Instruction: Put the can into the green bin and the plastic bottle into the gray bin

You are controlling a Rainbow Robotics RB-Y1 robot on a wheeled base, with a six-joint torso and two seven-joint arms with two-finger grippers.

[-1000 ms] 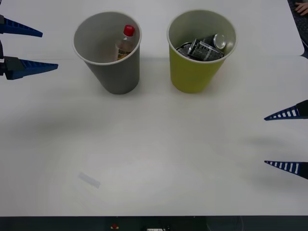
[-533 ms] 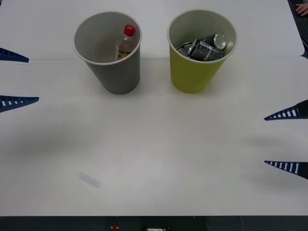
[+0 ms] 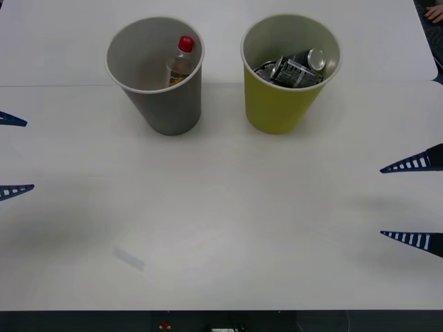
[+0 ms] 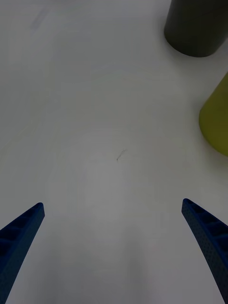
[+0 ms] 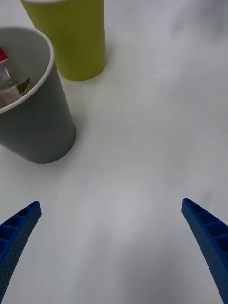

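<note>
The plastic bottle [image 3: 180, 62] with its red cap stands inside the gray bin [image 3: 166, 104]. Its label is too small to read. The crushed can [image 3: 294, 68] lies in the green bin [image 3: 280, 104] just beside it. Both sit on the white surface [image 3: 221, 221]. The left tool [image 3: 10, 155] and right tool [image 3: 412, 202] hang at the sides, each with fingers apart and holding nothing.

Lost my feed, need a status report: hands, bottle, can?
Left hand open, empty, table's left edge. Right hand open, empty, right edge. Plastic bottle in gray bin; can in green bin. Nothing in the way.
</note>
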